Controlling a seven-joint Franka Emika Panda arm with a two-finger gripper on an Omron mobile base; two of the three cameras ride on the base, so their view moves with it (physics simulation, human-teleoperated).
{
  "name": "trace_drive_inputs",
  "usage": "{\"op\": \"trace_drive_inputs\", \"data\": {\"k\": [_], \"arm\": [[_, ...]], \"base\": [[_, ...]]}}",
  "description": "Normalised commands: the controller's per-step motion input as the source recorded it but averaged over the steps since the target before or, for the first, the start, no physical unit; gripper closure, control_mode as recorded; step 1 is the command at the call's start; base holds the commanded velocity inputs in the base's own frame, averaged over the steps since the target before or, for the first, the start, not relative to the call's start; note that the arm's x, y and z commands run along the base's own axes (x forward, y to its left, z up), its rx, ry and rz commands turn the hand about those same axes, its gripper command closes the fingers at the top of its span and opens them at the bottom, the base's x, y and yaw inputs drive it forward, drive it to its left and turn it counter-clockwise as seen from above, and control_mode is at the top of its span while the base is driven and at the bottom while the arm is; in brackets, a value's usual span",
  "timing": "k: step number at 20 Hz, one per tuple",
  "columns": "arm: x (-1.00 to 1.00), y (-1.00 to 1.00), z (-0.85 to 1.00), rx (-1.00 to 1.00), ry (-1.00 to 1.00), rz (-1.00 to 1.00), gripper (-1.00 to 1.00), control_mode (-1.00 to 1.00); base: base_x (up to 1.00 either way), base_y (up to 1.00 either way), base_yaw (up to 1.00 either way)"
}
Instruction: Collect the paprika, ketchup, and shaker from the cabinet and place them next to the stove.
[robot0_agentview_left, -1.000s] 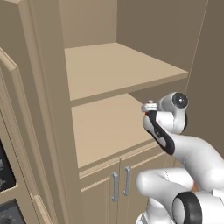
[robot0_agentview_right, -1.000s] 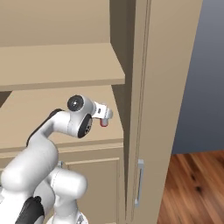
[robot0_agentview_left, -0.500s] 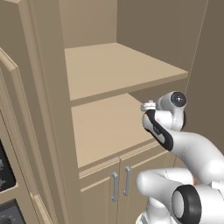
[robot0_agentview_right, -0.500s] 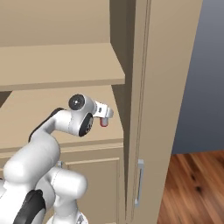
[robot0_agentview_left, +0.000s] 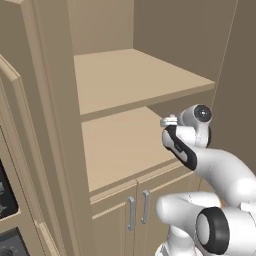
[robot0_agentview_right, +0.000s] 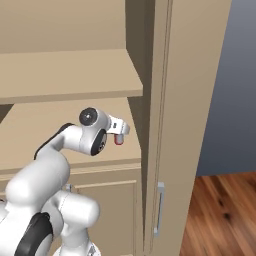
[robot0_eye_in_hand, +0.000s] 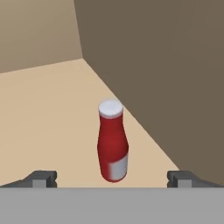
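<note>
Reaching into the cabinet (robot0_agentview_left: 50, 125), the arm held the gripper (robot0_eye_in_hand: 112, 178) at the level of the lower open shelf (robot0_agentview_left: 120, 145), close to the cabinet's right inner wall. In the hand view the two fingers (robot0_eye_in_hand: 41, 178) were spread wide apart, one at each lower corner of the picture, with nothing between them in contact.

The ketchup (robot0_eye_in_hand: 113, 142) stood upright on that lower shelf, just beside the cabinet's right wall and well forward of the back corner where the wall meets the rear panel. It was a red bottle with a white cap and a pale band near its base. It sat centred between the open fingers and beyond their tips; no finger touched it. In the right base view a small red part of the bottle (robot0_agentview_right: 119, 139) showed just under the white wrist, near the cabinet's right upright. In the left base view the wrist and forearm covered that spot, so the bottle could not be made out.

The upper shelf (robot0_agentview_left: 135, 75) lay directly above the wrist. Below the lower shelf, two small doors with metal bar handles (robot0_agentview_left: 138, 211) were closed. Wooden flooring (robot0_agentview_right: 220, 210) was visible to the right of the cabinet in the right base view.
</note>
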Motion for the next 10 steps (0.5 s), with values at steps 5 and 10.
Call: {"op": "trace_drive_inputs", "data": {"k": [5,10], "arm": [[0.10,0.00,0.00,0.00,0.00,0.00,-1.00,-1.00],[0.15,0.00,0.00,0.00,0.00,0.00,-1.00,-1.00]], "base": [[0.00,0.00,0.00],[0.00,0.00,0.00]]}}
